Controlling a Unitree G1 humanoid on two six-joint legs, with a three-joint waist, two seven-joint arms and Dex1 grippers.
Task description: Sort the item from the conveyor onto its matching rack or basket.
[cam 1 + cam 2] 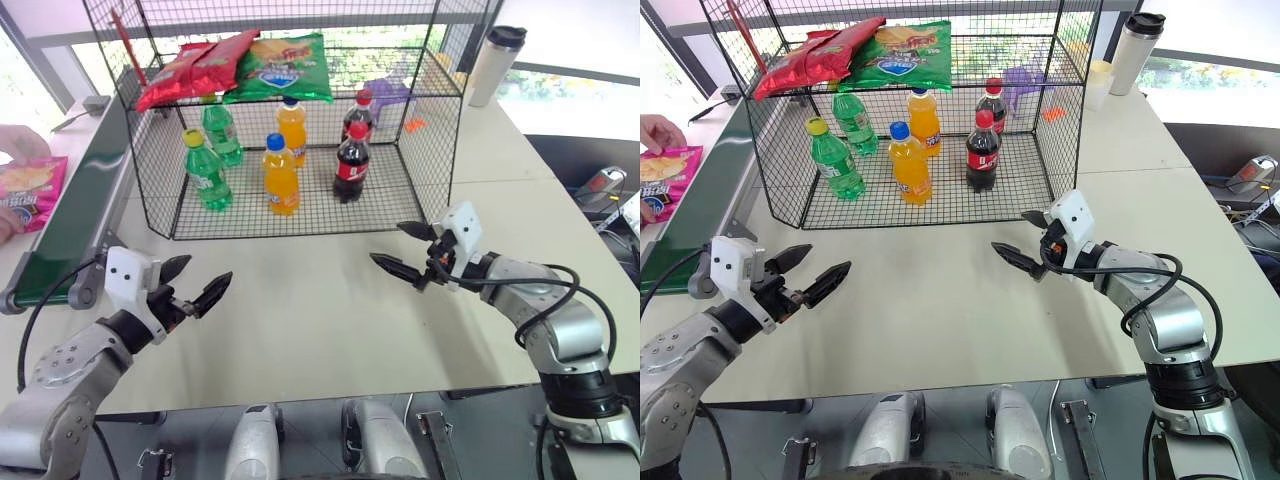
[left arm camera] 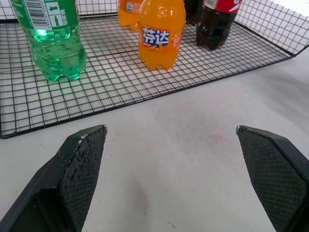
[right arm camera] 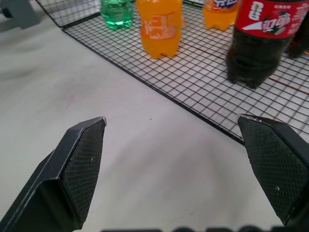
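Tabletop; pink bag (image 1: 30, 190) beside conveyor (image 1: 75, 215), head views

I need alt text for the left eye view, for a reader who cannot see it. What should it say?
Two open grippers, left and right, hover over a pale table in front of a black wire rack holding soda bottles below and red and green chip bags on its shelf. At the far left, a person's hand rests on a pink chip bag beside the green conveyor.

At the left edge, the frame crops the pink chip bag (image 1: 28, 190), and a person's hand (image 1: 20, 143) covers its top.
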